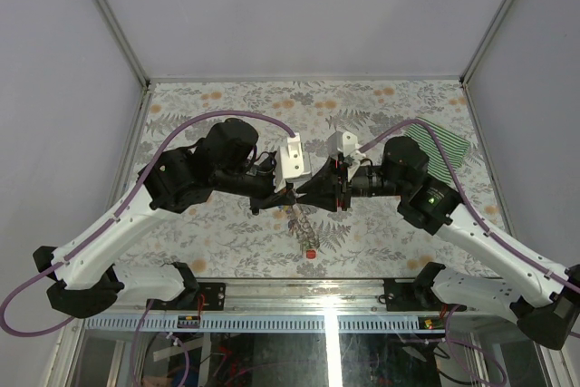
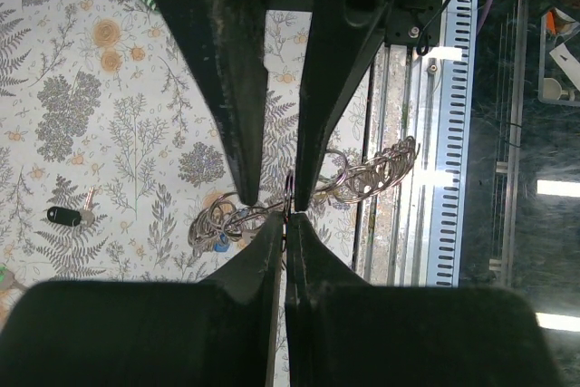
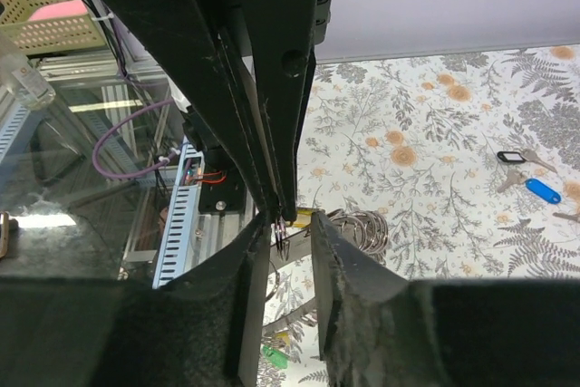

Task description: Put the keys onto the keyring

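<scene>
The keyring (image 2: 289, 186) is up off the worktop (image 2: 136, 133), pinched tight in the left gripper's (image 2: 286, 217) jaws so it cannot wobble. The right gripper's (image 2: 275, 198) jaws stand a little apart on each side of it, maybe to grab it too. A black key (image 2: 63, 216) lies far from both.

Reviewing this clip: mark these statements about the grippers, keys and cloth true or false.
1. The left gripper is shut on the keyring. True.
2. A black key lies on the table, apart from both grippers. True.
3. The green striped cloth lies under the grippers. False: it lies at the table's far right, away from them.
4. The right gripper is fully shut. False: its jaws stand apart.
5. The red key lies at the far edge. False: it is at the end of the ring chain, toward the near edge.
</scene>
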You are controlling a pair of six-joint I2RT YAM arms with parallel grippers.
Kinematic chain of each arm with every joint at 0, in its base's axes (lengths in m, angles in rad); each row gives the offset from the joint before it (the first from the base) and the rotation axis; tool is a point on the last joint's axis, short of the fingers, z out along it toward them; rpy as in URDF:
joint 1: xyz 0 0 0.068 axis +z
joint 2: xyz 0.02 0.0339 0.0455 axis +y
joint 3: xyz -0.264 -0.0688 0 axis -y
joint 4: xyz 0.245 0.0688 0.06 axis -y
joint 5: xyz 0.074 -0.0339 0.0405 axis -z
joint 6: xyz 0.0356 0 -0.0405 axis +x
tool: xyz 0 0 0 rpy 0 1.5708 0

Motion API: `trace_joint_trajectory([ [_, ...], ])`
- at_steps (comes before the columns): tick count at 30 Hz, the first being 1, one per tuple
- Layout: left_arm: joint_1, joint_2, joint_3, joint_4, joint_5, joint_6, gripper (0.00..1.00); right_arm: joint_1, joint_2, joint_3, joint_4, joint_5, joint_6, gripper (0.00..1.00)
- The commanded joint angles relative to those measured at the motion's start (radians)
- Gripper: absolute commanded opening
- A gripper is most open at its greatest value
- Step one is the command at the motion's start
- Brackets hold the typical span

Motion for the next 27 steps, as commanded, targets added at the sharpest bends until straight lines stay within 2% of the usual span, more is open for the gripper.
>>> trace_joint_trajectory([
  [1,-0.003,-0.010,0.042,0.034,0.005,0.014,0.00,0.004,0.011,0.007,0.031,-0.011,-0.014,0.34],
  [4,-0.004,-0.010,0.042,0.039,0.003,0.014,0.00,0.004,0.013,0.007,0.029,-0.013,-0.016,0.35],
  [7,-0.004,-0.010,0.042,0.041,0.002,0.014,0.00,0.004,0.017,0.008,0.025,-0.013,-0.016,0.31],
  [13,-0.003,-0.017,0.037,0.056,0.005,0.007,0.00,0.004,0.022,0.021,0.002,-0.010,-0.025,0.00],
  [17,-0.004,-0.043,0.010,0.100,0.014,-0.011,0.01,0.004,-0.006,0.022,0.008,0.013,-0.022,0.00],
  [22,-0.004,-0.131,-0.112,0.247,0.044,-0.062,0.20,0.004,-0.068,0.016,0.062,0.055,0.009,0.00],
  [27,-0.004,-0.256,-0.285,0.491,0.045,-0.163,0.25,0.004,-0.105,0.015,0.109,0.073,0.046,0.00],
])
